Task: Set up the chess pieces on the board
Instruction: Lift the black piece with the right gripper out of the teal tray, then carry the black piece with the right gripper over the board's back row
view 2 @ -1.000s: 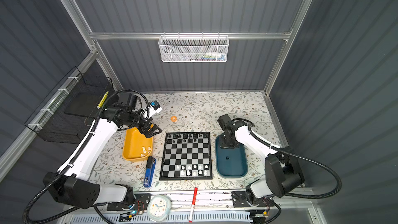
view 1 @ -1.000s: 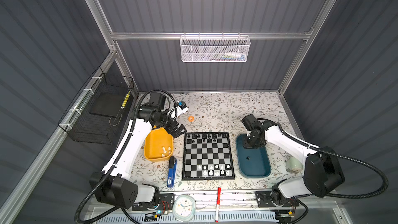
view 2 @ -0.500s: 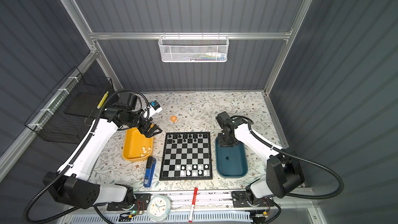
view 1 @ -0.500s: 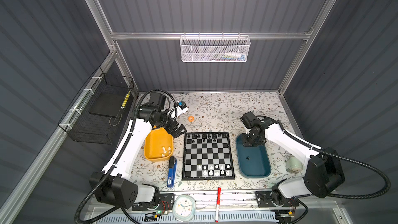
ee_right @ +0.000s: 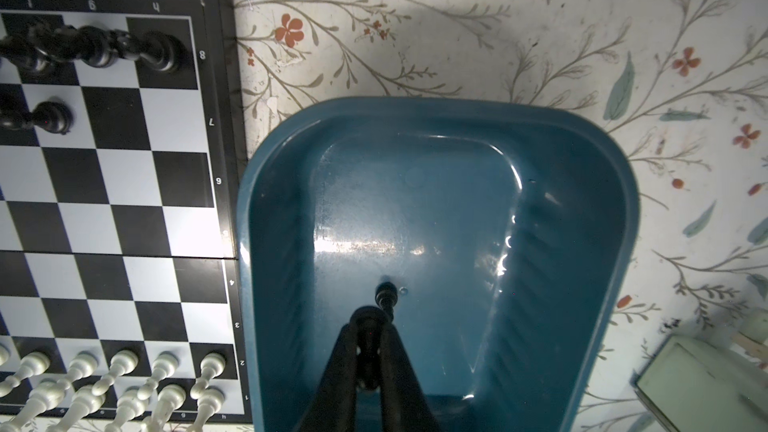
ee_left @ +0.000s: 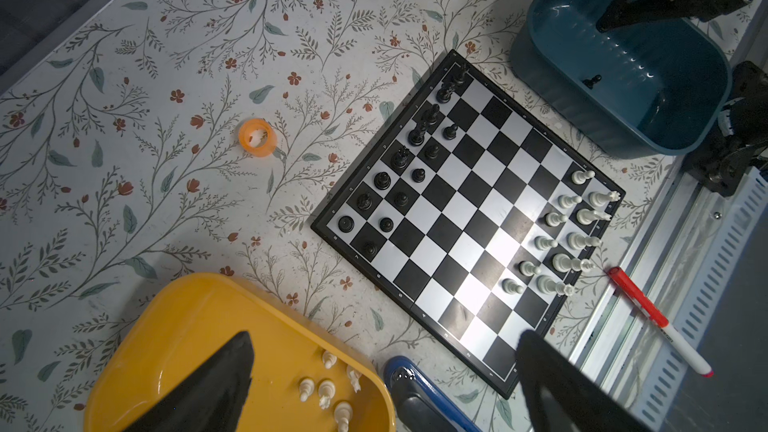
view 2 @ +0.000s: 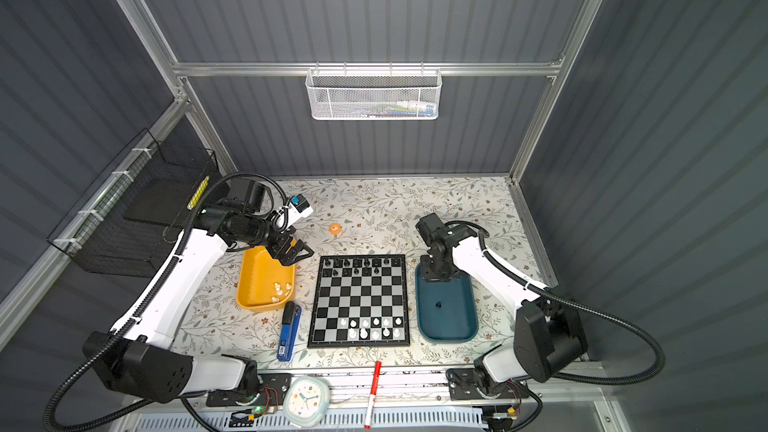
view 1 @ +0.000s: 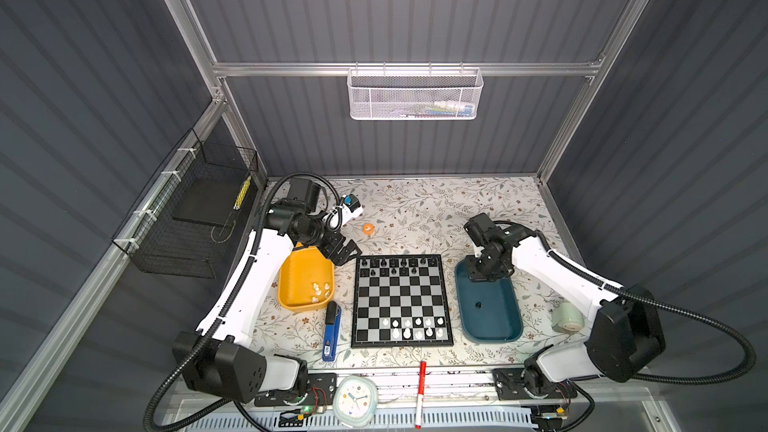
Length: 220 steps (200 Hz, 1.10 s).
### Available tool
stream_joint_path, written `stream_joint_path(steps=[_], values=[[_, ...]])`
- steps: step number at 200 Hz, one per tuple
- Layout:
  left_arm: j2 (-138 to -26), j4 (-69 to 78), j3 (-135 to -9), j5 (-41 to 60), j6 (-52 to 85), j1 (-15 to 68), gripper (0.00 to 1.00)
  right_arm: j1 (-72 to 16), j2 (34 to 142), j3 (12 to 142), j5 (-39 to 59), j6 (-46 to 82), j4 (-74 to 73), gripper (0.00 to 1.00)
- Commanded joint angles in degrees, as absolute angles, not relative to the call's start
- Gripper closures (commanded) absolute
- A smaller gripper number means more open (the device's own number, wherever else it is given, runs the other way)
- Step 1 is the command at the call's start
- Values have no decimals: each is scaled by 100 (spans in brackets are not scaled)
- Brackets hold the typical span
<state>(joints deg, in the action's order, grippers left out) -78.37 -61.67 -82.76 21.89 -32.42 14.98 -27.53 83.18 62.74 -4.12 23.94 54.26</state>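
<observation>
— Where's the board (view 1: 401, 300)?
— Mid-table, between the yellow tray (view 1: 297, 276) and the teal tray (view 1: 494, 326). Black men (view 1: 390, 263) partly fill its far rows, white men (view 1: 415, 326) its near ones.
— The claws?
— The left gripper (view 1: 344, 252) gapes over the yellow tray's far end. The right gripper (ee_right: 368, 324), over the teal tray, pinches a small black chessman (ee_right: 366, 317).
— Clutter?
— A blue stapler (view 1: 331, 334) lies just beside the board's left edge.
</observation>
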Motion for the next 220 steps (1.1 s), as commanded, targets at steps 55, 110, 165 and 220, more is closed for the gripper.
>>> stream_joint_path(steps=[55, 110, 165, 220], values=[[-7611, -6243, -8165, 2523, -3245, 1529, 1, -2882, 8301, 6737, -524, 2294, 5732, 86], [-7595, -6494, -8156, 3301, -3423, 1529, 0, -3106, 8694, 7355, -522, 2217, 5824, 86], [-7515, -6351, -7919, 3015, -3375, 1529, 1, -3375, 9210, 7953, -451, 2189, 5792, 86], [-7528, -6277, -7978, 2870, -3291, 1527, 0, -3677, 9794, 8443, -389, 2197, 5672, 86]])
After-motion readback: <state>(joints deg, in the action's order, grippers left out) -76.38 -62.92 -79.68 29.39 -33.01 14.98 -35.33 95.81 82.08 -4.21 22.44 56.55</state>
